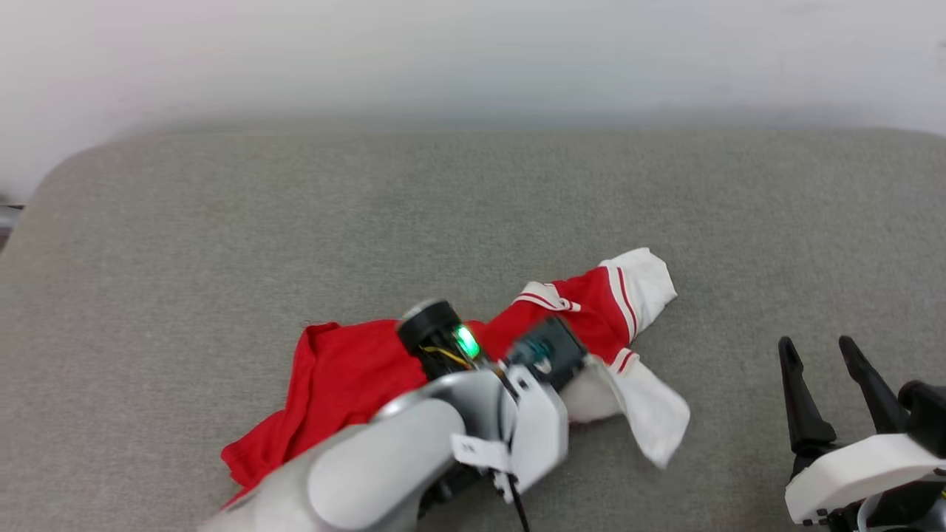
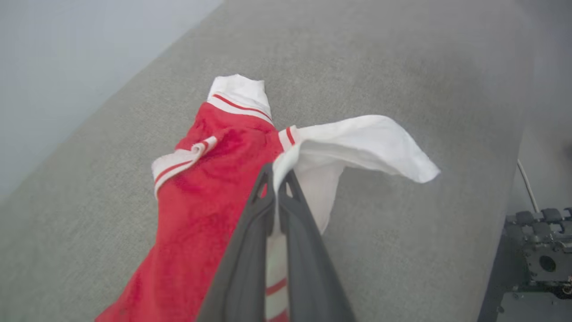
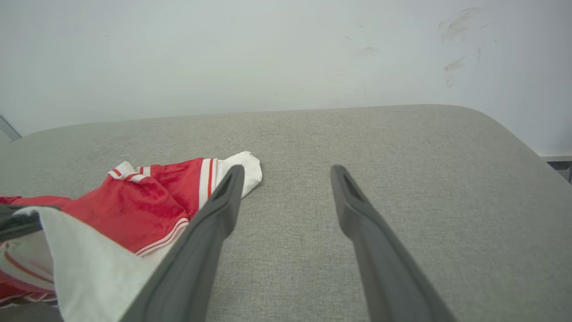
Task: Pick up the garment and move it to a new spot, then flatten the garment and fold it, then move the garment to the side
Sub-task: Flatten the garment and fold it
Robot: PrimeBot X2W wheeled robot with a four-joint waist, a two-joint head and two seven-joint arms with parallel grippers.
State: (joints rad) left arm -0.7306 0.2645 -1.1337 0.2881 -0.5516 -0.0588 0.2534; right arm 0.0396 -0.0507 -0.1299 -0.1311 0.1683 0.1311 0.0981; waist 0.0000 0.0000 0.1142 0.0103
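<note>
1. Grey woven cloth covers the wide padded surface, and a pale wall rises behind its far edge.
2. Furthest left in the head view, the shirt lies crumpled on the padding. Its red body trails back from the left gripper's fingers and passes under the pale forearm.
3. The left gripper has its two dark fingers pressed together, with a fold of white cloth pinched between the tips. More white cloth with a red stripe shows lower down in the slit between the fingers.
4. Just beyond those fingertips and to their left, the red chest bunches up with a striped band lying across it. Further on, a white cuff edged with red lines rests on the padding.
5. From the same fingertips towards their right, the white sleeve fans out in a loose flap.
6. Well to the right of those fingers, past the edge of the padding, stands a dark machine part with a thin cable above it.
7. The right gripper is at the lower right of the head view. Its fingers are spread wide with nothing between them, and bare grey padding lies beyond the tips.
8. In the right wrist view the shirt lies mostly to the left of that gripper's left finger. The white cuff shows just behind that finger's tip, and I cannot tell whether they touch.
</note>
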